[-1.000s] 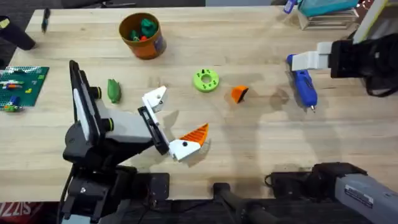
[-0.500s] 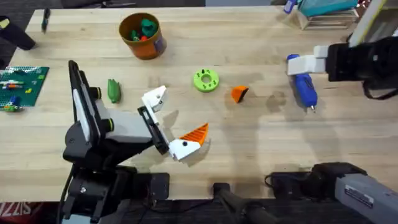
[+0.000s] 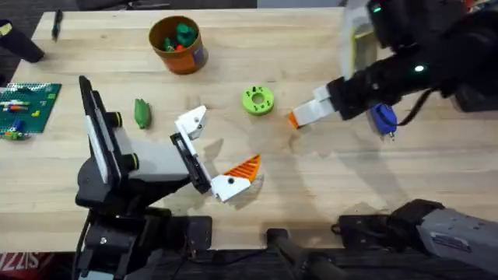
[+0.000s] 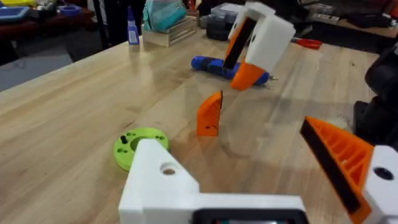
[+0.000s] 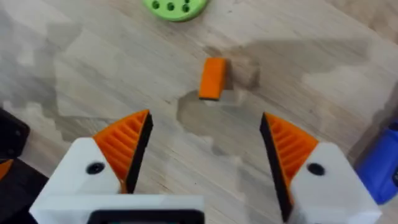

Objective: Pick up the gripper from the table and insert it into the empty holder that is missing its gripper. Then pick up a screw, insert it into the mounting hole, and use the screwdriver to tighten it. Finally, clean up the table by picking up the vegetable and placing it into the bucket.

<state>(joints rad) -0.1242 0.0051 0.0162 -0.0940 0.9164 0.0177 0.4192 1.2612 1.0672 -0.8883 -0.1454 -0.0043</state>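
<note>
Hovering my right gripper (image 5: 202,152) above the small orange gripper (image 5: 212,78), jaws spread wide and empty; that piece lies mid-table, beside the green ring (image 3: 257,100).

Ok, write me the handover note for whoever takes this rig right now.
Right gripper: open, above the gripper, not touching it.
Left gripper: open, holds nothing; one finger is the bare white holder, the other still has its orange pad.
Screwdriver lies far right, under the right arm. Vegetable lies on the table left of the holder. Bucket stands at the back.
Done: nothing. Left: grasp and insert the gripper, screw, tighten, bin the vegetable.
</note>
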